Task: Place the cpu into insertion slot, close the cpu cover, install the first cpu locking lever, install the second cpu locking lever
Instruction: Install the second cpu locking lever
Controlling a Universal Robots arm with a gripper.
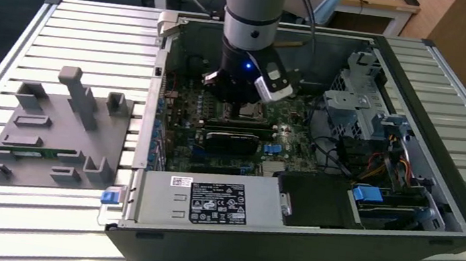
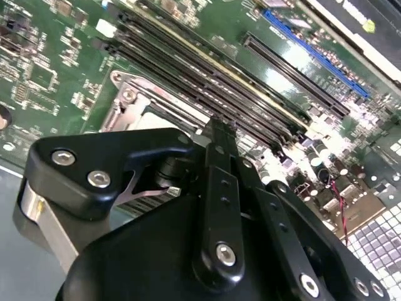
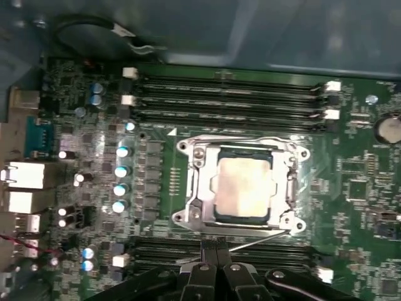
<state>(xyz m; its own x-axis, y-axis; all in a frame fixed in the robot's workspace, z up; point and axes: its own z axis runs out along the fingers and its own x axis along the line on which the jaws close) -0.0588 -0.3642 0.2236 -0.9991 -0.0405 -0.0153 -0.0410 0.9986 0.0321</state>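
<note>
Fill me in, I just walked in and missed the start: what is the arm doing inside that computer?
The robot arm's black gripper is lowered into the open black computer case, over the green motherboard. The small square silvery-beige cpu already sits in the black-framed insertion slot, with the silver-grey metal cpu cover down around it. The gripper hovers at a thin metal locking lever beside the socket.

A table topped with pale metal slats running across it (image 1: 45,211) carries everything in the exterior view; on the exterior view's left lies a flat grey plastic fixture plate with raised blocks and one tall post (image 1: 59,132), a small green circuit strip (image 1: 35,152) resting in one of its recesses; just beside it, toward the exterior view's right, a black open-sided computer case (image 1: 289,251) lies on its side directly on the slats, taking up most of the surface
</note>
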